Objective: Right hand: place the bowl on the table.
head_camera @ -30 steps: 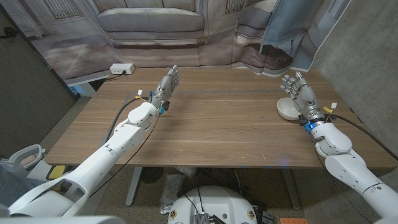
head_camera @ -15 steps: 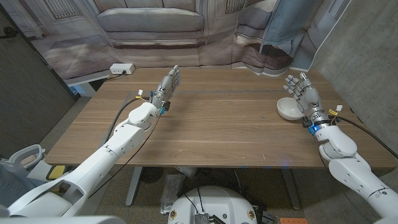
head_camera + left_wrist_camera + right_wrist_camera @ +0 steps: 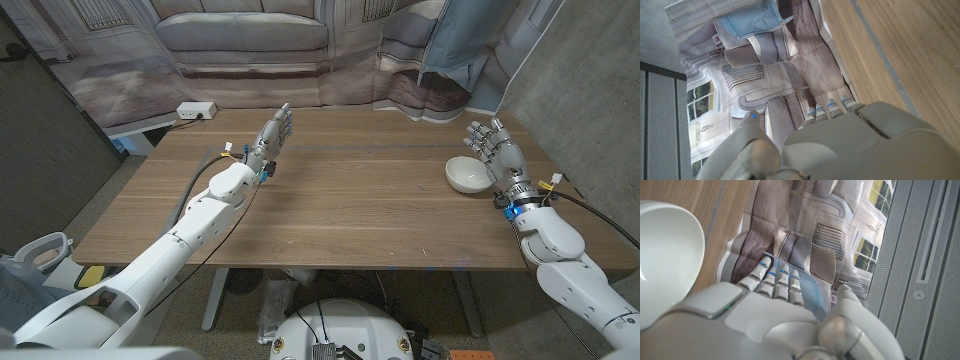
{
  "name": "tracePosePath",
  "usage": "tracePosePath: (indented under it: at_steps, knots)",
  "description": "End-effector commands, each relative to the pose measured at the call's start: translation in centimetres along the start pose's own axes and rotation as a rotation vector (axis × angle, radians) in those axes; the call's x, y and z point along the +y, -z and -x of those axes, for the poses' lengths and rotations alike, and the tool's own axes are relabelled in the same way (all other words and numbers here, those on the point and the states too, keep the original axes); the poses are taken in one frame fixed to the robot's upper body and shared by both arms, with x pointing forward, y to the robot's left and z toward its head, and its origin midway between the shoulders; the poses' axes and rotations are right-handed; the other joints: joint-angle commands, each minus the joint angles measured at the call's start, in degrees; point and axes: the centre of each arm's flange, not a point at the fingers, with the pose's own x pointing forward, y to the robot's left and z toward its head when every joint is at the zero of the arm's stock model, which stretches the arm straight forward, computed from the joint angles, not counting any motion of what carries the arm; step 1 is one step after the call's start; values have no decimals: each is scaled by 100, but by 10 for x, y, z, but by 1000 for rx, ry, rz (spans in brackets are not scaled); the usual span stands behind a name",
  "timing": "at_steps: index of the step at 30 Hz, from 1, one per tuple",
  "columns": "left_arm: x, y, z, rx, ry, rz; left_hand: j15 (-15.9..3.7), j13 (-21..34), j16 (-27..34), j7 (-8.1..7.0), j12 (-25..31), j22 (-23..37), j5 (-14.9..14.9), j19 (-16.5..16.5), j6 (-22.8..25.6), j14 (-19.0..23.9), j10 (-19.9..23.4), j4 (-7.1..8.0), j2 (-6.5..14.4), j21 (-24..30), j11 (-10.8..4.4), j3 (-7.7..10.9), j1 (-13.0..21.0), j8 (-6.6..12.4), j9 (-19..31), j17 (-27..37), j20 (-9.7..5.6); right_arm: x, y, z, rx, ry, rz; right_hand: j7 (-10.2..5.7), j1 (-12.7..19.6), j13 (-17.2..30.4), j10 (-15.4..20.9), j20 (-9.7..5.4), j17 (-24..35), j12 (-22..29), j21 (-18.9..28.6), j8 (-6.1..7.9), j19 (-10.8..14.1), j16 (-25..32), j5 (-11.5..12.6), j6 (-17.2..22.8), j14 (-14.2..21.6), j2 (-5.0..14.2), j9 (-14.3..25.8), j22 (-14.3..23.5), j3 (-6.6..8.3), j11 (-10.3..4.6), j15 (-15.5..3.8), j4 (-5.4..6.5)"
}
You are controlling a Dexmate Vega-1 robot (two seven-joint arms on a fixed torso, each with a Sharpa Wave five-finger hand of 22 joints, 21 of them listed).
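A white bowl (image 3: 467, 175) stands upright on the wooden table (image 3: 350, 190) near its right edge; its rim (image 3: 665, 260) also shows in the right wrist view. My right hand (image 3: 498, 152) is just right of the bowl, apart from it, fingers spread and holding nothing. My left hand (image 3: 271, 138) stands at the table's far left-middle, fingers straight and together, holding nothing; its back (image 3: 850, 145) shows in the left wrist view.
A white power strip (image 3: 196, 110) lies at the table's far left corner. A backdrop printed with a sofa (image 3: 250, 40) hangs behind the table. A concrete wall (image 3: 590, 90) stands close on the right.
My right hand has drawn back from the bowl toward the right, leaving the bowl on the table. The left arm has moved only slightly.
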Motion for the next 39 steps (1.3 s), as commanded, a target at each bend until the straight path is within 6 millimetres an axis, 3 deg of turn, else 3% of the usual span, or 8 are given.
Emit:
tracePosePath:
  at_steps: [1,25,39]
  knots:
    - [-2,-3,-4,-9,2,-1,15,16,-18,-6,-3,33,-9,25,9,33,18,-36,6,-12,4,-2,58,0,35,32,-299,-6,-7,7,-14,5,32,2,63,17,47,-121,10,14,-39,-11,44,-9,0,49,38,38,23,15,11,10,-12,-40]
    - [-5,3,-9,-10,23,44,21,17,-24,-6,-14,34,-23,40,18,37,25,-39,23,-38,11,-19,75,-9,35,34,-291,-11,-8,15,-22,7,69,-1,170,18,51,-123,0,1,-94,-17,74,-23,-18,57,56,115,23,17,63,4,-21,-102]
    - [-13,-5,-13,1,35,27,31,17,-25,-11,-18,35,-30,50,19,46,31,-42,31,-51,27,-29,85,-15,36,34,-282,-17,-4,21,-45,22,108,-9,225,18,83,-124,-4,5,-123,-21,96,-27,-36,58,73,138,23,18,84,6,-21,-140]
